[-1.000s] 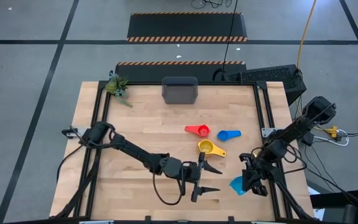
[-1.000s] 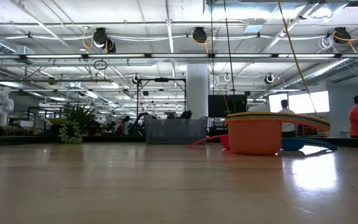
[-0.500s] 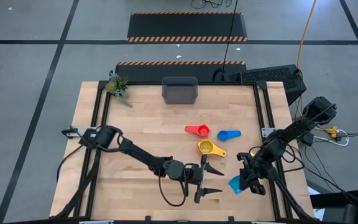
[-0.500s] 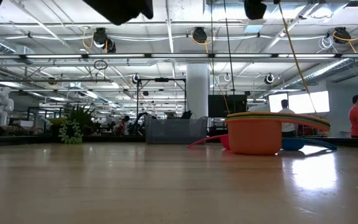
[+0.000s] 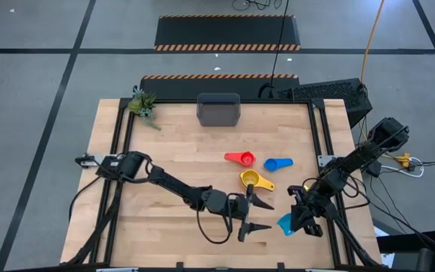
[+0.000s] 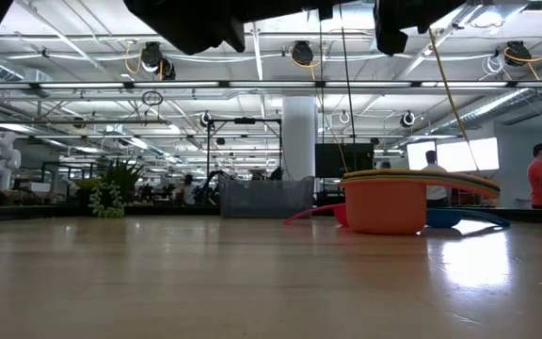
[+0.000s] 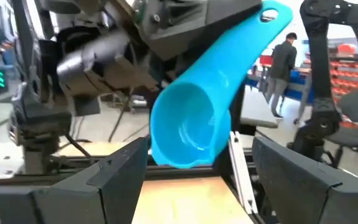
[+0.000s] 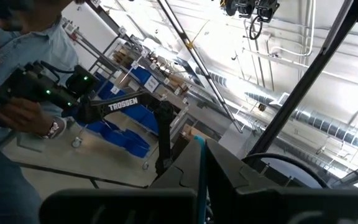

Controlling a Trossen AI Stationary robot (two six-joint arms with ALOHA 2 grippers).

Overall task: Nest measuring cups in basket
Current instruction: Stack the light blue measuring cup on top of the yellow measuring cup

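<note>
The right tool hangs near the table's front right corner, clamped on the flat handle of the cyan measuring cup, whose bowl points toward the left tool just beside it. In the left wrist view that cyan cup fills the middle, its open bowl facing the camera between the left tool's two fingers, which stand wide apart and hold nothing. Behind both tools, the yellow cup, red cup and blue cup lie loose mid-table, well apart from the dark grey basket at the far edge. In the low view an orange cup appears under the yellow one's rim; whether they are nested is hard to tell. The right wrist view shows its own closed fingers and a person's hands beyond
</note>
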